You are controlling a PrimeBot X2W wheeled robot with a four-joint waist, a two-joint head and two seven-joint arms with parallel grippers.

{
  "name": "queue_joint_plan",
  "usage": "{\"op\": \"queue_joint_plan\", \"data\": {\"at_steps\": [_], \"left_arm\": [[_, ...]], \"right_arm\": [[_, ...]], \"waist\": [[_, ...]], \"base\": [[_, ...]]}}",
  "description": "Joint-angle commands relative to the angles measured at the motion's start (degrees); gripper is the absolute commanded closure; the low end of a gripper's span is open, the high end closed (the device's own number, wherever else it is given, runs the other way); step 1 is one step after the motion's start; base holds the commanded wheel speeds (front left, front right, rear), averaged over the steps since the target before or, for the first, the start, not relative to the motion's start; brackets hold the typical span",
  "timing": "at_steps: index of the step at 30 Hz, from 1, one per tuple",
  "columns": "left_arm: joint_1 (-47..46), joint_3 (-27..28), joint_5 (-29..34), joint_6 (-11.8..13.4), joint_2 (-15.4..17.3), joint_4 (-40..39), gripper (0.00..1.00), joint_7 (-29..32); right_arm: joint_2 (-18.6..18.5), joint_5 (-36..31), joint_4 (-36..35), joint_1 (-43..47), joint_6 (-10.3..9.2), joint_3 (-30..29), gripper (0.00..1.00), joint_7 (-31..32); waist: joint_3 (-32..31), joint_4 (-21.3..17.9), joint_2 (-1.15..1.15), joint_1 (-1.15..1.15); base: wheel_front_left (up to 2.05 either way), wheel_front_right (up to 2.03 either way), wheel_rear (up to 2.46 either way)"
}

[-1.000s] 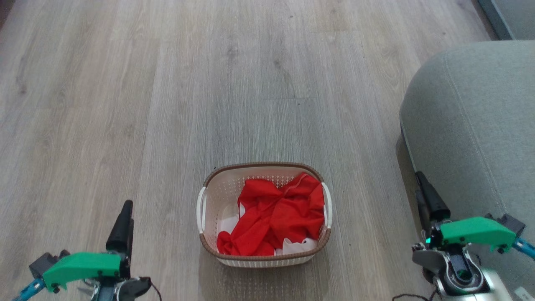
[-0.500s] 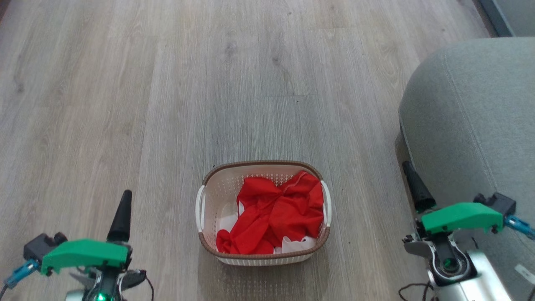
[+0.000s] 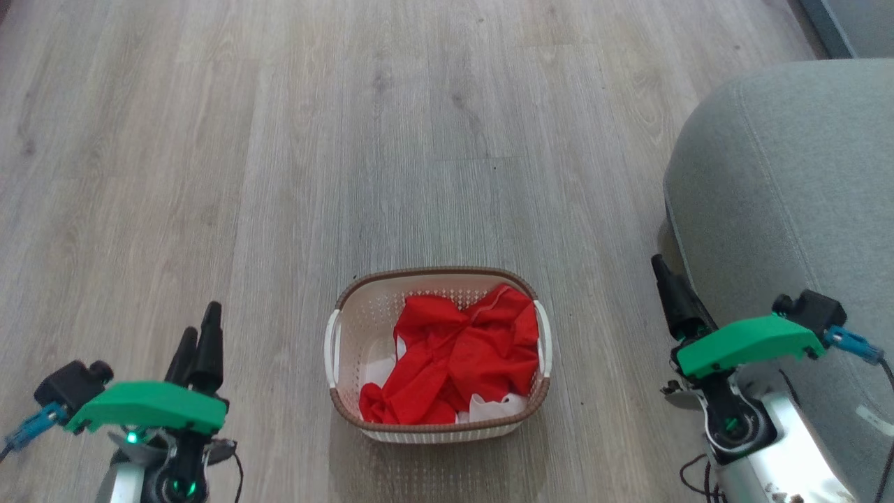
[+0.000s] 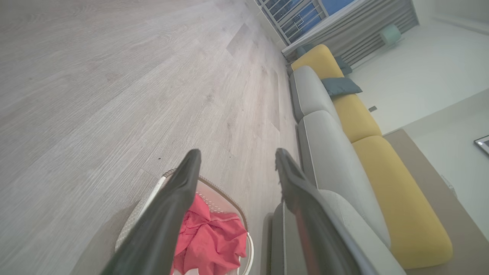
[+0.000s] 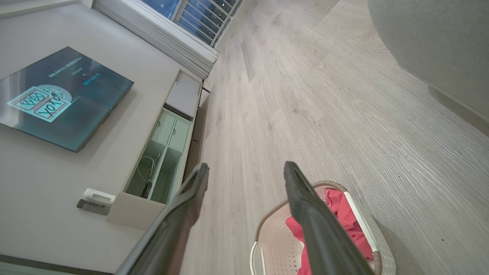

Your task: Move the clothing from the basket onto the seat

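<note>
The cream basket [image 3: 341, 349] with a brown rim stands on the wood floor, front and centre. The clothing [image 3: 454, 360], crumpled bright red cloth with white patches, lies inside it. The grey-green seat [image 3: 789, 195] rises at the right. My left gripper [image 3: 200, 323] hovers open to the left of the basket, well apart from it. My right gripper [image 3: 665, 272] is between the basket and the seat's edge. In the left wrist view my gripper [image 4: 237, 152] is open above the basket [image 4: 214, 191] and clothing [image 4: 214, 240]. In the right wrist view my gripper [image 5: 246, 166] is open, with the basket [image 5: 275, 233] below.
Bare wood floor [image 3: 314, 140] stretches ahead and to the left. A long sofa with grey and yellow cushions [image 4: 363, 126] runs beyond the seat. Across the room hang a wall screen [image 5: 57, 95] and a low cabinet [image 5: 164, 160].
My right gripper has risen and shifted left, away from the seat's edge. My left gripper has turned so both fingers show. The basket and clothing lie as before.
</note>
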Motion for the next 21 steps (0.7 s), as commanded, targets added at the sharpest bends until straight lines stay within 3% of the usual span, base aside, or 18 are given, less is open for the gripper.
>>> {"op": "queue_joint_plan", "data": {"at_steps": [1, 21], "left_arm": [[-3.56, 1.12, 2.48, -0.25, 1.60, -1.55, 0.00, -0.94], [-6.41, 2.40, 17.44, -0.29, 2.05, -2.91, 0.00, -4.12]], "right_arm": [[-0.79, -1.85, -1.17, -4.21, 0.01, 1.08, 0.00, -0.85], [-0.95, -15.12, 0.15, -8.87, 0.01, 3.73, 0.00, -4.05]], "waist": [[0.09, -0.01, 0.00, 0.00], [1.22, -0.42, 0.00, 0.00]], "base": [[0.00, 0.00, 0.00], [0.00, 0.00, 0.00]]}}
